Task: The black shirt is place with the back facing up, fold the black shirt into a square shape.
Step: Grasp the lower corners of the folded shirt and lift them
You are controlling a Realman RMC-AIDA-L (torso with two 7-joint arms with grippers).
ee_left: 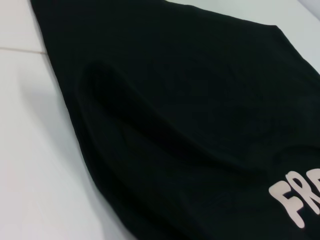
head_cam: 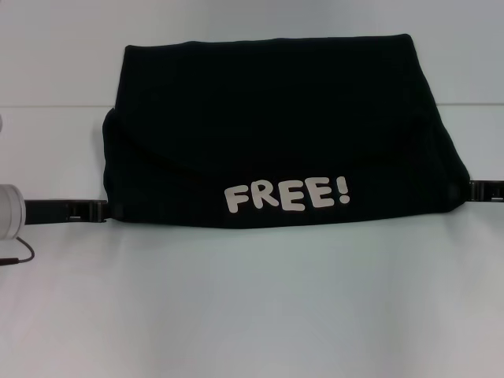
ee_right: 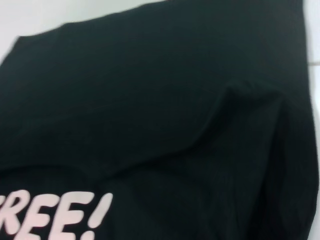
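- Large soft black cloth shirt (head_cam: 276, 130) lies part-folded on white tabletop (head_cam: 252, 315); limp, light, best gripped at side edges.
- Left end effector (head_cam: 98, 210), right end effector (head_cam: 475, 190) at near corners; finger opening cannot be told.

We read one text only: "FREE!" in white block letters on the large folded black cloth shirt (head_cam: 276, 134), near its front edge. In the wrist views we see only parts of that word.

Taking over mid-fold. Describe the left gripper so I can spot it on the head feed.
Start from the white table and the black shirt folded across it. At the shirt's near left corner a thin black bar, the left gripper, meets the hem. A grey cylinder behind it marks it from the right gripper.
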